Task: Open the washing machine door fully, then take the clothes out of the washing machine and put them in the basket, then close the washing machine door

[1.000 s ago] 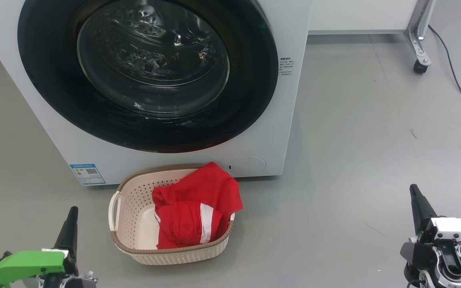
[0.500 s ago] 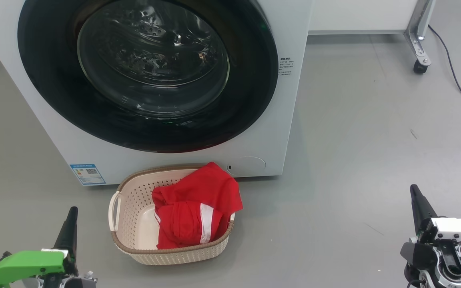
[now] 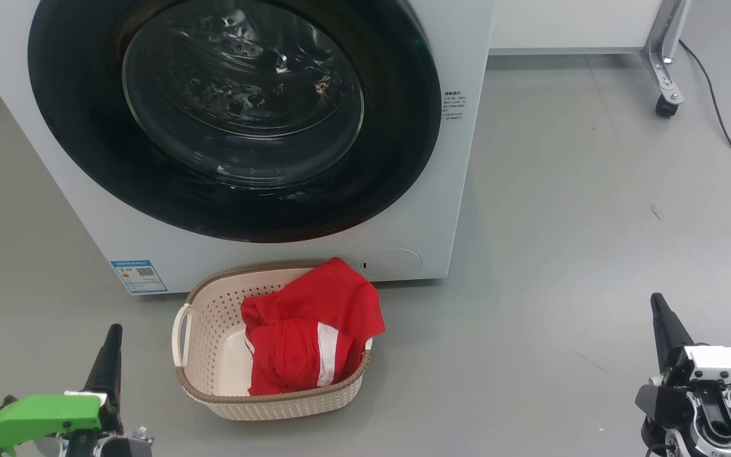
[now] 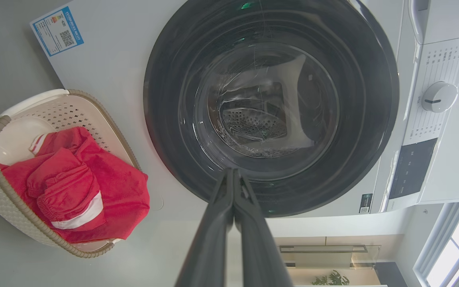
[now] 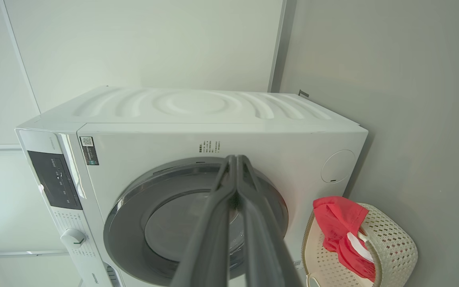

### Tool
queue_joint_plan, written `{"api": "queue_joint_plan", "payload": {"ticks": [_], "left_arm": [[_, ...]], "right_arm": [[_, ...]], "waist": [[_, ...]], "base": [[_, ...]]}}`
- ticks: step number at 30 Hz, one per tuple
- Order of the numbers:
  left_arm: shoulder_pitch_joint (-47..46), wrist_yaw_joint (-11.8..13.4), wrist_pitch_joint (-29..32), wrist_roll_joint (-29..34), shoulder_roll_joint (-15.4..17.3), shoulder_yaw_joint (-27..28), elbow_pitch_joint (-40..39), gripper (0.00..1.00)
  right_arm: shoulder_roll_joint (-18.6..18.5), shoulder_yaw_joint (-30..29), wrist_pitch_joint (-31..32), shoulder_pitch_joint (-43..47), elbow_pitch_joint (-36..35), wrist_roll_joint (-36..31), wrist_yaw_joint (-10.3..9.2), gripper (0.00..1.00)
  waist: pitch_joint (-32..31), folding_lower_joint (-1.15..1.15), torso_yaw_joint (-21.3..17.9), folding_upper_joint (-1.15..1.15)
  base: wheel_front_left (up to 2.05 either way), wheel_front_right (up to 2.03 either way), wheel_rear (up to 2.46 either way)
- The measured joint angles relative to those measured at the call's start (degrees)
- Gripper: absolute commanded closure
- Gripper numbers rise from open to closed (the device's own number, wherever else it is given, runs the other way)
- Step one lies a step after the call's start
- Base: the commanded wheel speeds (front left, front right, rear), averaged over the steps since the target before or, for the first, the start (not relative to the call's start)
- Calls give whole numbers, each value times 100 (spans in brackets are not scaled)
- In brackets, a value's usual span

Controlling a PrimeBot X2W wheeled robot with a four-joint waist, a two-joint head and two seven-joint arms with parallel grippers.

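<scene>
1. Washing machine [image 3: 460,158]: stands on the grey floor [image 3: 562,222] with its white front toward the robot; takes up the upper left of the head view.
2. Washing machine door [image 3: 238,120]: lies shut, flush in the front panel; shows the perforated steel drum through its bulging glass.
3. Basket [image 3: 276,406]: sits on the floor just in front of the machine's lower edge, below the door and between the two grippers in the head view.
4. Clothes [image 3: 315,317]: lie bunched in the right half of the basket, red with a white stripe; drape one fold over the far right rim and leave the cream bottom bare on the left.
5. Left gripper [image 3: 113,336]: hovers at the lower left of the head view, beside the basket but apart from it; has its dark fingers pressed together with nothing between them.
6. Right gripper [image 3: 657,303]: hangs at the lower right, well apart from basket and machine; fingers pressed together, empty.
7. Blue sticker [image 3: 139,275]: sits on the lower left corner of the machine's front, just left of the basket's far rim.
8. Caster [image 3: 665,105]: rests on the floor at the upper right, under a metal leg.
</scene>
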Motion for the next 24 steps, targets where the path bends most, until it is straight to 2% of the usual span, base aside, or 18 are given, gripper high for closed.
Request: {"api": "queue_joint_plan", "payload": {"ticks": [24], "left_arm": [[-1,0,8,0,-1,14,5,100]], "right_arm": [[8,-18,2,-3,19,0,1,100]], "waist": [[-1,0,0,0]], "base": [[0,0,0]]}}
